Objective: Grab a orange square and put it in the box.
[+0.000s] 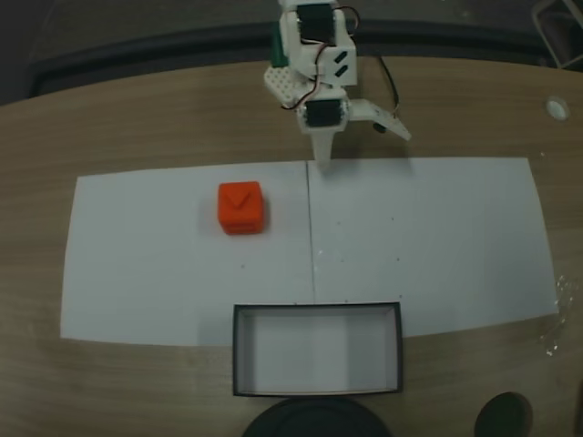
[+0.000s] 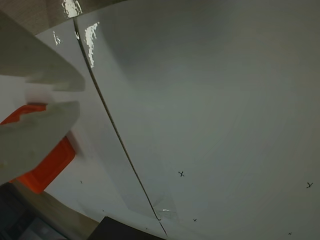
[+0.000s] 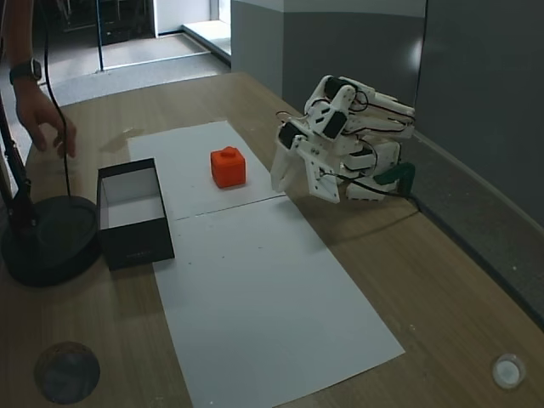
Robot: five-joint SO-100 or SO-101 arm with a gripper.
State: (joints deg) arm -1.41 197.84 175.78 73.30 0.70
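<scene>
Fixed views both show my white two-finger gripper [image 1: 360, 146] folded low near my base, at the far edge of the white paper sheets [image 1: 437, 246] that cover the brown wooden table [image 1: 109, 127]. My fingers are spread apart with nothing between them: in a fixed view one pointed finger [image 1: 322, 150] aims down at the seam where the two sheets meet, and the other angles off to the right. From the side, in a fixed view, my gripper [image 3: 293, 174] hangs just above the paper.

The small bright orange square [image 1: 241, 208], a rounded cube with a triangular indent on top, sits upright on the paper sheet to the left of the seam, apart from my fingers. Wrist view catches the orange square [image 2: 47, 167] at its left edge, partly behind my pale fingers [image 2: 37, 135].

The shallow rectangular box [image 1: 319, 314], black-walled and white inside, lies at the near edge of the paper with nothing in it, well apart from the cube. In a fixed view a person's hand [image 3: 47, 119] hovers near a round black stand base [image 3: 47, 238] beside the box [image 3: 132, 212].
</scene>
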